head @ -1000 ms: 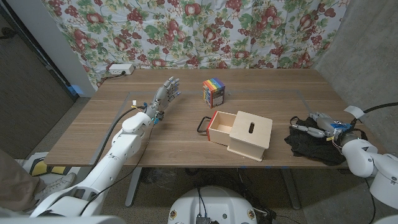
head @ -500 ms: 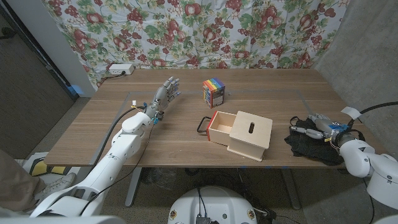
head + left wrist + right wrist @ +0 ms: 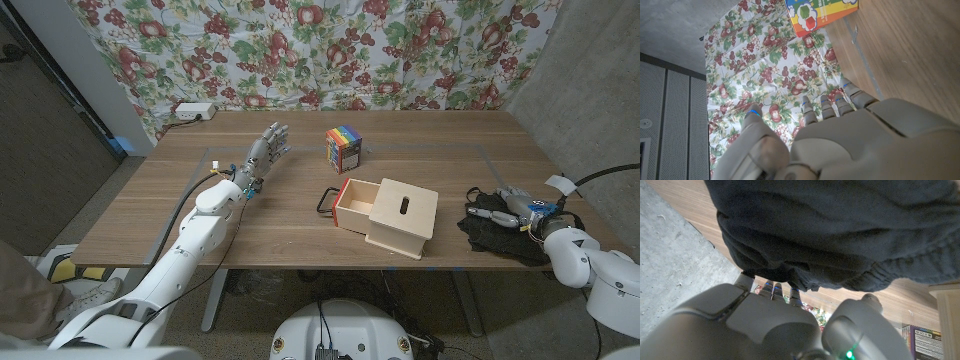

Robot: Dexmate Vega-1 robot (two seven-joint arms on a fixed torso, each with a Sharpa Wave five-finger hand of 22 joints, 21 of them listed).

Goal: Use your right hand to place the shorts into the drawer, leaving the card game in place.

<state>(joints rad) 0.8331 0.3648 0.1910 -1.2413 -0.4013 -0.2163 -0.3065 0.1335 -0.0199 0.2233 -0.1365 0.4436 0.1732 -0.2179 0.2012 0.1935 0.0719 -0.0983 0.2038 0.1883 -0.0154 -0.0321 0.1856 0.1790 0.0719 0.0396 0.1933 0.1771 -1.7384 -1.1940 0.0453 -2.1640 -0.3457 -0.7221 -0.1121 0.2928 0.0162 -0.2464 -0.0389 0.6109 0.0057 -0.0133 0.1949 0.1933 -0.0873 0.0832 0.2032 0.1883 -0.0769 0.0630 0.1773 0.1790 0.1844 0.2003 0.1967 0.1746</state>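
The black shorts (image 3: 503, 233) lie bunched at the table's right front edge, and they take up most of the right wrist view (image 3: 840, 235). My right hand (image 3: 508, 206) lies on their near end. Its fingers (image 3: 772, 289) are open against the fabric, so it does not grip the cloth. The wooden drawer box (image 3: 390, 214) sits mid-table with its red-edged drawer pulled out to the left. The rainbow card game box (image 3: 343, 148) stands behind it and also shows in the left wrist view (image 3: 822, 12). My left hand (image 3: 264, 157) is far left, fingers apart, holding nothing.
A black wire handle (image 3: 327, 199) sticks out from the drawer's left side. A white power strip (image 3: 192, 110) lies at the back left of the table (image 3: 150, 210). A floral curtain hangs behind, and a concrete wall stands on the right.
My right hand has drawn a little toward the table's near edge and its fingers have stayed open. The left arm, the drawer and the card game have not moved.
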